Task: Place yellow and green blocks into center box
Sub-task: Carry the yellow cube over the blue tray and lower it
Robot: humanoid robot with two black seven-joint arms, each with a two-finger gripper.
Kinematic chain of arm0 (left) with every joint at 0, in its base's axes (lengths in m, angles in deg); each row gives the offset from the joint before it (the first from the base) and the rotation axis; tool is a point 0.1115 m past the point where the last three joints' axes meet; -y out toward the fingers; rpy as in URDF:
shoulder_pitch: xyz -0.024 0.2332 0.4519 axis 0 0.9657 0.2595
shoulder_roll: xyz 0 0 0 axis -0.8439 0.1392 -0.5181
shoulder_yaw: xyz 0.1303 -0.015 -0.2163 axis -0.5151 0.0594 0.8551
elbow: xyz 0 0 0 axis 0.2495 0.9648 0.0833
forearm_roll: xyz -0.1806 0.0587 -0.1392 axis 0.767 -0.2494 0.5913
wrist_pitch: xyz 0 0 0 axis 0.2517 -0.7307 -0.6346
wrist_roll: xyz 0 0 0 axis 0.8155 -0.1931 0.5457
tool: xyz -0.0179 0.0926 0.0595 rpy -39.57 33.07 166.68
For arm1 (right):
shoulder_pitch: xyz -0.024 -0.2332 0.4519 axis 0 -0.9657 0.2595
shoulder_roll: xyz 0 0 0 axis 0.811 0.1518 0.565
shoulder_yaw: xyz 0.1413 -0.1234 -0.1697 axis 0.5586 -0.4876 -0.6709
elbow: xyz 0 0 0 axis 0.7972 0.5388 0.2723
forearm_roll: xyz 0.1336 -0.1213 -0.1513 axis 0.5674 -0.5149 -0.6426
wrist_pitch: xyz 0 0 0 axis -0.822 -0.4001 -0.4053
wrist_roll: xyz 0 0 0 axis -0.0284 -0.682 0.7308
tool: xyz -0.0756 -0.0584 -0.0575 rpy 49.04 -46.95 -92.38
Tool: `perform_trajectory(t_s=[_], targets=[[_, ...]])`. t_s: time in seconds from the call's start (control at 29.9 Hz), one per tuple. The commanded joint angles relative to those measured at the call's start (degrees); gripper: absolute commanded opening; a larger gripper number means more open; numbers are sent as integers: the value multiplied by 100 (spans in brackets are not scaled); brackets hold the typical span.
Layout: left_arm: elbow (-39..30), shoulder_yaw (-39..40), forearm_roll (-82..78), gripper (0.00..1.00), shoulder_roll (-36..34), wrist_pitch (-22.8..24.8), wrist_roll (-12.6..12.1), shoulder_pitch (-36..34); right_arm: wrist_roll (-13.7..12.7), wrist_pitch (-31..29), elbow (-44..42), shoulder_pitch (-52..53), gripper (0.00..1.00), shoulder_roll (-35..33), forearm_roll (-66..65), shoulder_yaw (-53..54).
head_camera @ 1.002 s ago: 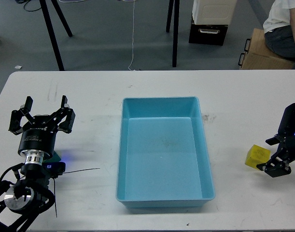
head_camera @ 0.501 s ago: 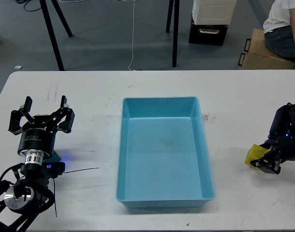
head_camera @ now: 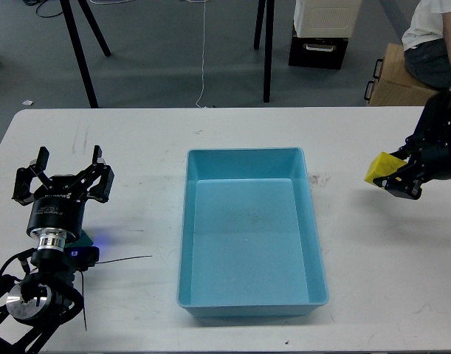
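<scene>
A light blue box (head_camera: pixel 251 295) stands in the middle of the white table, empty inside. My right gripper (head_camera: pixel 395 175) is shut on a yellow block (head_camera: pixel 381 167) and holds it in the air to the right of the box's far end. My left gripper (head_camera: pixel 63 177) is open at the table's left side, its fingers spread wide. A bit of green (head_camera: pixel 83 237), probably the green block, shows beside my left arm's wrist, mostly hidden by it.
A thin black cable (head_camera: pixel 118 259) lies on the table by my left arm. Beyond the table's far edge are black stand legs (head_camera: pixel 81 55), a black case (head_camera: pixel 318 50), a cardboard box (head_camera: pixel 398 80) and a seated person (head_camera: pixel 432 37).
My right gripper closed on the yellow block on the table, then lifted it up and away from the table's near right side.
</scene>
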Motion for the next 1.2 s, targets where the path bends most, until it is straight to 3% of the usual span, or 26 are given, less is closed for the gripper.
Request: perform_trajectory(t_s=[0.0,0.43,0.77,0.87,0.9,0.97,1.17], targets=[[1,0,0,100,0,0,0,-13,0,-33,8,308,4,657,154,-45],[1,9,0,100,-9,0,0,-31,0,-59,-317,485,5,2697,329,-942],[-8,9,0,100,-9,0,0,-31,0,-59,-537,353,8,3322,453,-1557],[1,9,0,100,-9,-9,0,-31,0,-59,-625,274,15,3410,453,-1575],[-8,9,0,100,-9,-9,0,-31,0,-59,-643,265,22,3410,453,-1575],[1,9,0,100,-9,0,0,-31,0,-59,-651,239,47,3419,444,-1583],[44,0,-9,100,-18,0,0,-83,0,-59,-765,239,95,3375,497,-1768]])
